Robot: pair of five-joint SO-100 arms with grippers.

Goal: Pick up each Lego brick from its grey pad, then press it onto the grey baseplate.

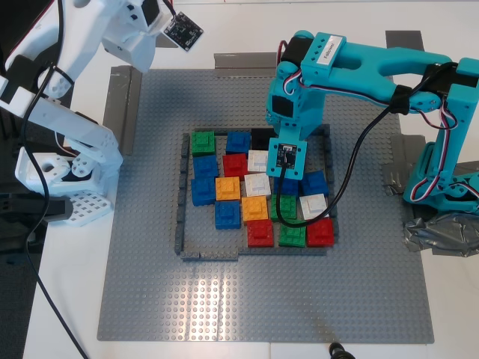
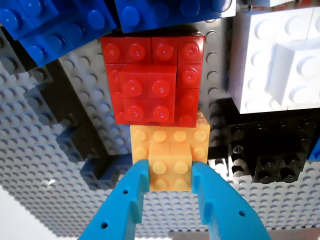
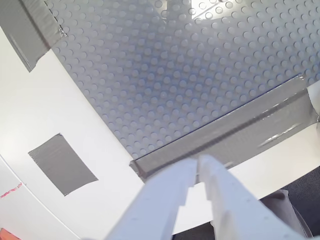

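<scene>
A white desk point(image 1: 67, 299) carries the grey baseplate point(image 1: 262, 299), a very large studded square that fills most of the exterior view. Grey tape strips point(image 3: 235, 132) hold its edges down. Near its middle a thin dark grey frame point(image 1: 182, 202) encloses a cluster of red, blue, green, white and orange bricks.

A teal arm point(image 1: 359, 71) reaches in from the exterior view's right and hangs over the cluster. It carries my first tool point(image 2: 170, 187), whose teal tips pinch a small orange brick point(image 2: 170, 167), one tip on each side. The brick sits directly between the tips, at or just above a larger orange brick point(image 2: 170, 137) beneath it; whether it is seated I cannot tell. A red brick point(image 2: 152, 80) lies just beyond.

A white arm point(image 1: 82, 45) stands at the exterior view's upper left, well apart from the cluster. My second tool point(image 3: 197, 175) is pressed together and empty, above a taped edge of the baseplate.

The coming move likely turns on the orange brick already lying centred in my first tool, so the first arm is the nearer.
</scene>
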